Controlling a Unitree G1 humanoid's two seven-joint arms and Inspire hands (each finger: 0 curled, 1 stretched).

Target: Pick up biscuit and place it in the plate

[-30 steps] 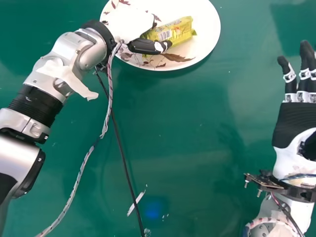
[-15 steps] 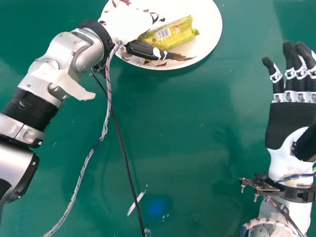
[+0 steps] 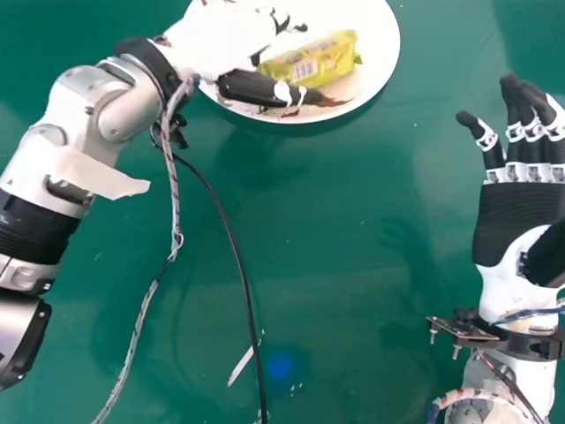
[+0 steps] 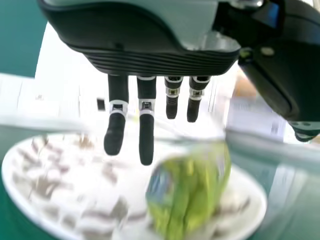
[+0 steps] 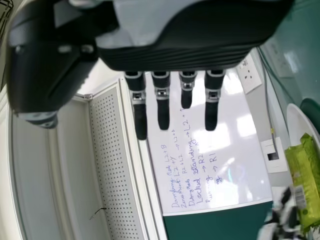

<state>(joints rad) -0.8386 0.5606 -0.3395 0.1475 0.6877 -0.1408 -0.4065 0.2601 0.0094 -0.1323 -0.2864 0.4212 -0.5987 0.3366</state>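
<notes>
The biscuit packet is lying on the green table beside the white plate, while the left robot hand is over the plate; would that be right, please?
Not quite: the biscuit packet lies on the white plate, not beside it, as the head view shows. The left robot hand is indeed over the plate.

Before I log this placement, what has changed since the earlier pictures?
The robot's left hand has opened, its arm shifting left, away from the yellow plastic biscuit packet. The right hand shifted slightly left. The packet stayed on the round white plate.
</notes>
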